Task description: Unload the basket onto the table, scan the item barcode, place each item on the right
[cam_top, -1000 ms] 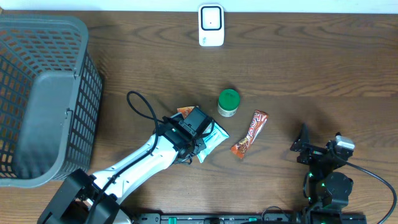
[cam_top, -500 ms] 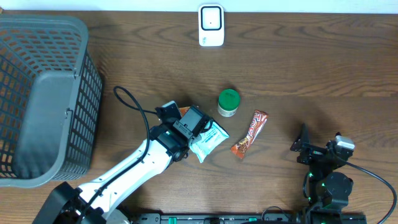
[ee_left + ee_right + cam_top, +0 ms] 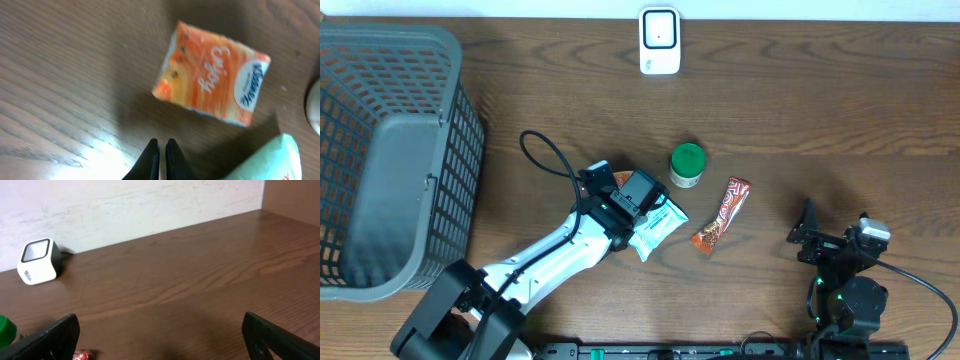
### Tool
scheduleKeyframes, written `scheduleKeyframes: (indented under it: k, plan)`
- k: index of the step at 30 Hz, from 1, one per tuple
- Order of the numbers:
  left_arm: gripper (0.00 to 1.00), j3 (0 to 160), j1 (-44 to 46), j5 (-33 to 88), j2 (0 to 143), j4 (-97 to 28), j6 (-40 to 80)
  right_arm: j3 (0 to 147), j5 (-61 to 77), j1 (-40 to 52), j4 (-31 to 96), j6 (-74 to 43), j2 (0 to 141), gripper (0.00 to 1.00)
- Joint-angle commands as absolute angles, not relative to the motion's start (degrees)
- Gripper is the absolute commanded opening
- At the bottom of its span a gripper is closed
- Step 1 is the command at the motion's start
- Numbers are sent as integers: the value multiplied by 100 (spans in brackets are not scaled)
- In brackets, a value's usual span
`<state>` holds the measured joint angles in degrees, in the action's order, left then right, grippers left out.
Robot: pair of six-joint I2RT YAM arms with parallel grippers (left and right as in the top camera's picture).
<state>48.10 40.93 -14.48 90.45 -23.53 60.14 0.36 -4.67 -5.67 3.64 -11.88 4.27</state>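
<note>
Overhead, your left arm reaches over the middle of the dark wooden desk [image 3: 800, 100], above a small flat orange printed packet [image 3: 615, 180] and a pale green-and-white pouch [image 3: 657, 224] close to it. Left wrist view shows the left pincer [image 3: 160, 155] pressed together with nothing between its tips, just short of the packet. I judge the packet to be the item you are after, with the pick-up not yet begun. No barcode shows on its upper face. The right pincer [image 3: 160, 342] is spread wide near the desk's front right corner, holding nothing. Next you need to spread the left pincer, lower it around the packet's edges, then carry it to the white box-shaped scanner [image 3: 660, 40] at the desk's far edge.
</note>
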Motion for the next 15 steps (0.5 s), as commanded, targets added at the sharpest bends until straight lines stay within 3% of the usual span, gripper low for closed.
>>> scheduleKeyframes:
  k: [1,15]
  plan:
    - [7,4823,4058,-687,9098,-2368,5986,32,-480,-591,386,-1127,412,99]
    - [8,4823,4058,183,9098,-2989,6973,32,-480,-591,386,-1127,412,99]
